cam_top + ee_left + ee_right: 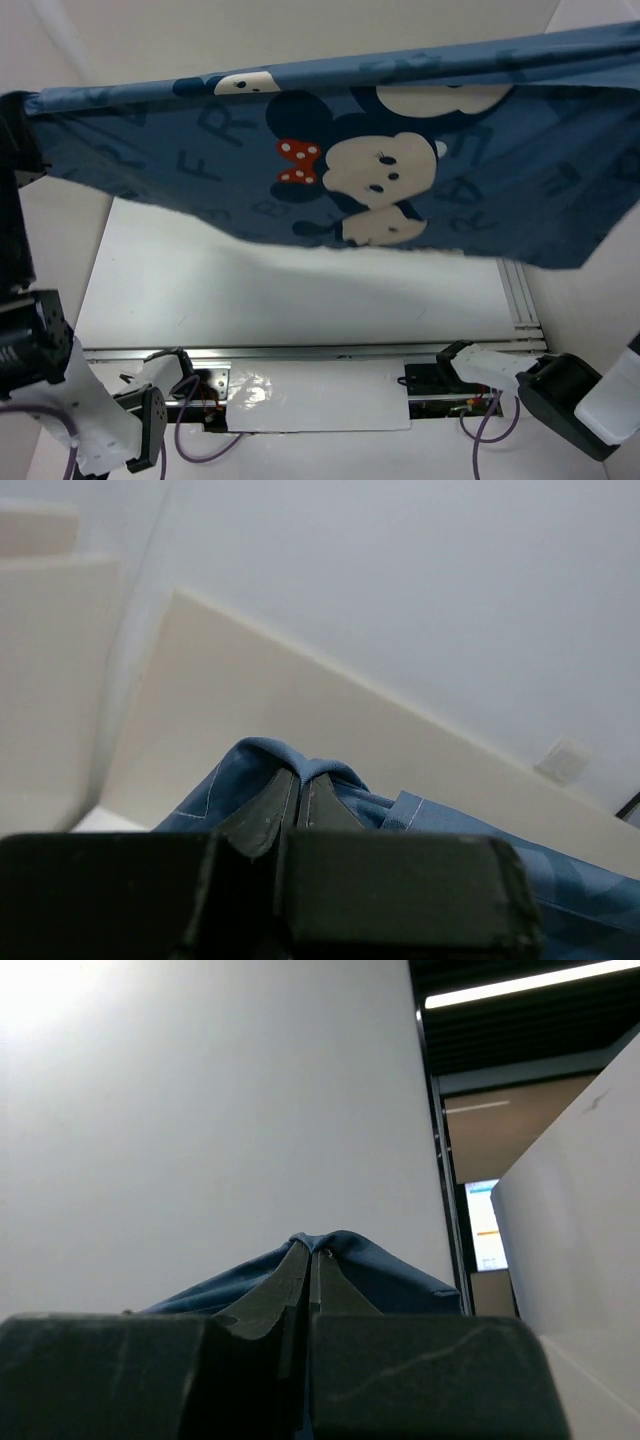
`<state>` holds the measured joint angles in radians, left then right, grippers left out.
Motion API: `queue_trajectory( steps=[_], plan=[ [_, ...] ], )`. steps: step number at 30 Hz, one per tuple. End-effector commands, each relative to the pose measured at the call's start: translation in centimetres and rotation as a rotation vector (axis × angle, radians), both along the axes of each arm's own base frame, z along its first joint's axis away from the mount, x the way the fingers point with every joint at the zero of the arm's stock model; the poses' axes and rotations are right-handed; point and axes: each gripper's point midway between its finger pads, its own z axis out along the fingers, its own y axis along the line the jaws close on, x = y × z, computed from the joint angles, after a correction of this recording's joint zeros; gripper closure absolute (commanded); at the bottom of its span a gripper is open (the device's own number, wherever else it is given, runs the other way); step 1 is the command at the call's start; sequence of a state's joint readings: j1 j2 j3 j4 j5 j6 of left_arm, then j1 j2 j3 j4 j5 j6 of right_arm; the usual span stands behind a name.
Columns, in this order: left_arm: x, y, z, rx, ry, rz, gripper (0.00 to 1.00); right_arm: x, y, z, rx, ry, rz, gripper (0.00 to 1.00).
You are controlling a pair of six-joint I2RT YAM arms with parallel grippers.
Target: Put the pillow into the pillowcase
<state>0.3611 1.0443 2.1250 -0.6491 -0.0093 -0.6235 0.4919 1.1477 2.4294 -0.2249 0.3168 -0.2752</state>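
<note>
Pillowcase [400, 150] hangs high above tabletop [300, 300], stretched from left edge to right. Left end effector [297, 780] clamped shut on blue fold at cloth's left end. Right end effector [310, 1257] pinched shut on fold at right end. Pillow not visible in any view. Fabric looks thin, limp and light, sagging mid-span, and likely to slip. Best gripped at hem beside opening.
</note>
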Motion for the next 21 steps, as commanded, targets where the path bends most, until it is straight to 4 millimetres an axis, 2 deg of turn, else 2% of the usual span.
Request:
queue_trajectory(
  steps=[1, 3, 4, 5, 6, 7, 8, 9, 10, 11, 12, 13, 14, 15, 16, 17, 18, 19, 20, 21],
  plan=[
    [-1.4, 7.3, -2.9, -0.017, 0.156, 0.404, 1.00, -9.4, -9.6, 1.3, 0.309, -0.195, -0.177, 1.00],
    [-1.7, 7.4, -2.6, -0.010, 0.151, 0.416, 1.00, -8.6, -9.5, 1.7, 0.311, -0.192, -0.150, 1.00],
    [-1.7, 7.3, -2.4, 0.006, 0.147, 0.411, 1.00, -6.5, -8.5, 1.7, 0.296, -0.152, -0.163, 1.00],
    [-1.0, 7.4, -2.6, 0.007, 0.160, 0.402, 1.00, -5.4, -8.4, 1.5, 0.309, -0.129, -0.165, 1.00],
    [-0.3, 7.5, -3.4, 0.005, 0.185, 0.390, 1.00, -3.6, -7.8, 1.1, 0.308, -0.084, -0.184, 1.00],
    [1.3, 7.4, -4.1, 0.011, 0.209, 0.351, 1.00, -0.9, -6.9, 0.6, 0.282, -0.018, -0.233, 1.00],
    [3.2, 7.9, -6.0, 0.005, 0.258, 0.331, 1.00, 2.3, -5.8, -1.0, 0.314, 0.073, -0.237, 1.00],
    [4.5, 8.0, -7.2, 0.004, 0.284, 0.309, 1.00, 3.8, -5.1, -2.0, 0.315, 0.124, -0.246, 1.00],
    [6.0, 7.9, -8.5, 0.008, 0.308, 0.266, 1.00, 6.2, -4.2, -4.0, 0.308, 0.233, -0.300, 1.00],
    [8.4, 8.5, -12.5, -0.022, 0.394, 0.239, 1.00, 7.9, -2.9, -5.3, 0.326, 0.279, -0.299, 1.00],
    [9.8, 8.7, -13.2, -0.014, 0.380, 0.218, 1.00, 11.4, 0.1, -8.4, 0.277, 0.381, -0.329, 1.00],
    [11.2, 8.4, -14.9, -0.011, 0.402, 0.170, 1.00, 13.0, 0.8, -10.8, 0.243, 0.447, -0.412, 1.00],
    [12.8, 8.8, -19.1, -0.035, 0.478, 0.149, 1.00, 13.2, 0.5, -12.8, 0.332, 0.455, -0.424, 1.00],
    [14.1, 9.0, -21.2, -0.043, 0.510, 0.128, 1.00, 16.3, 3.4, -16.7, 0.241, 0.540, -0.457, 1.00],
    [15.4, 8.8, -22.1, -0.035, 0.501, 0.089, 1.00, 17.3, 4.1, -19.1, 0.278, 0.592, -0.459, 1.00],
    [16.6, 9.0, -25.8, -0.064, 0.556, 0.064, 1.00, 18.0, 4.7, -21.0, 0.285, 0.616, -0.466, 1.00],
    [17.8, 9.2, -27.7, -0.072, 0.581, 0.045, 1.00, 19.8, 6.4, -24.6, 0.224, 0.676, -0.488, 1.00],
    [19.2, 8.5, -28.1, -0.053, 0.552, 0.013, 1.00, 20.8, 7.7, -26.4, 0.267, 0.680, -0.431, 1.00],
    [20.0, 8.6, -30.8, -0.053, 0.594, 0.014, 1.00, 22.3, 8.4, -28.8, 0.230, 0.723, -0.454, 1.00],
    [20.8, 8.4, -32.0, -0.044, 0.607, 0.002, 1.00, 24.0, 7.8, -32.4, 0.204, 0.774, -0.517, 1.00]
  ],
)
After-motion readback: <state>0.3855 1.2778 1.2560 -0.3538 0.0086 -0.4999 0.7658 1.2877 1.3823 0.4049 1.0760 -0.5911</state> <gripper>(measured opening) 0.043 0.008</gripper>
